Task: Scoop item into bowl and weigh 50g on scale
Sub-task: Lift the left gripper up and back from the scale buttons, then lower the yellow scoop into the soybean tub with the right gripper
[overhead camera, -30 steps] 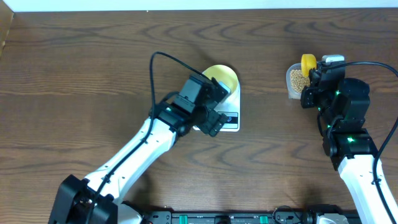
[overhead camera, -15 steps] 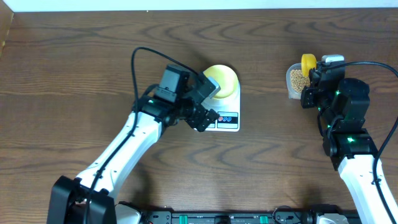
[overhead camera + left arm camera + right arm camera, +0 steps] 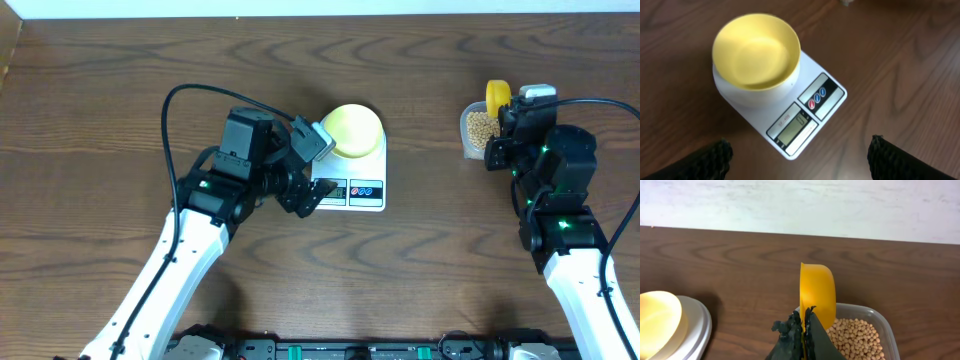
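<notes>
The pale yellow bowl (image 3: 355, 130) (image 3: 756, 50) sits empty on the white scale (image 3: 372, 193) (image 3: 832, 95), whose display reads zero. My left gripper (image 3: 311, 170) (image 3: 799, 145) hangs open just left of the scale's display end, with nothing between its fingers. At the right, the tan beans (image 3: 482, 126) (image 3: 857, 337) fill a clear tub (image 3: 468, 148) (image 3: 888, 332). My right gripper (image 3: 506, 118) (image 3: 805, 319) is shut on the handle of a yellow scoop (image 3: 497, 97) (image 3: 816, 292). The scoop stands on edge over the tub's far rim. The bowl (image 3: 657, 317) also shows at the right wrist view's left edge.
The dark wooden table (image 3: 120, 90) ends at a white wall (image 3: 800, 202) at the back. A black cable (image 3: 172, 105) loops above my left arm. A black equipment rail (image 3: 350, 350) runs along the table's near edge.
My left arm has drawn back to the left and up, and more of the bowl and display now shows. The right arm and scoop have moved only slightly.
</notes>
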### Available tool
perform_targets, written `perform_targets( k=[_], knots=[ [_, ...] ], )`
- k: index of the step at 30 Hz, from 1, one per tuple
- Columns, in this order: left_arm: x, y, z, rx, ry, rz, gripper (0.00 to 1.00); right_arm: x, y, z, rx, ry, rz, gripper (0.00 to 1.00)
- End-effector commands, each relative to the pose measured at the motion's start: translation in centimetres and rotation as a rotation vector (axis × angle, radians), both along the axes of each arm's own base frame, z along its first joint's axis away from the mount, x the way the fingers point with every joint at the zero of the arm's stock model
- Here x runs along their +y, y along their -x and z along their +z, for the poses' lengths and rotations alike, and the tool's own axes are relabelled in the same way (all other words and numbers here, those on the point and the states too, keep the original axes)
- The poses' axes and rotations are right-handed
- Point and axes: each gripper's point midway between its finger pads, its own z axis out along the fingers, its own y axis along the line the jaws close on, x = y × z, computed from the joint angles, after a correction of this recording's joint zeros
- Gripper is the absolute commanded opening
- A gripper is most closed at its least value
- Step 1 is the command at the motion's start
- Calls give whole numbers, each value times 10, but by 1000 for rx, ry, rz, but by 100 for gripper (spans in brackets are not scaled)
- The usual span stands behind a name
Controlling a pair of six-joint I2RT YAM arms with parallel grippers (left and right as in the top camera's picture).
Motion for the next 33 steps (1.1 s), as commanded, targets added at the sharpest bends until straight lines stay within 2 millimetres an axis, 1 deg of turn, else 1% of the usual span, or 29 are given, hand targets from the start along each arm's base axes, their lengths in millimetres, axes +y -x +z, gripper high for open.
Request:
perform_targets(
  k=[1, 7, 15, 21, 25, 30, 33],
  knots=[
    [5, 2, -7, -24, -44, -35, 88, 0, -3, 11, -28, 10, 5, 1],
    [3, -1, -18, -45, -28, -30, 88, 0, -4, 13, -35, 9, 5, 1],
    [2, -4, -17, -59, -19, -25, 89, 0, -3, 12, -31, 9, 6, 1],
    [3, -1, -21, -38, -25, -22, 89, -1, -4, 13, -36, 23, 4, 1],
    [3, -1, -21, -38, -25, -22, 89, -1, -6, 19, -65, 35, 8, 1],
    [3, -1, -21, -38, -25, -22, 88, -1, -11, 38, -142, 48, 11, 1],
    [3, -1, -21, -38, -25, -22, 88, -3, -11, 39, -151, 102, 18, 1]
  ],
)
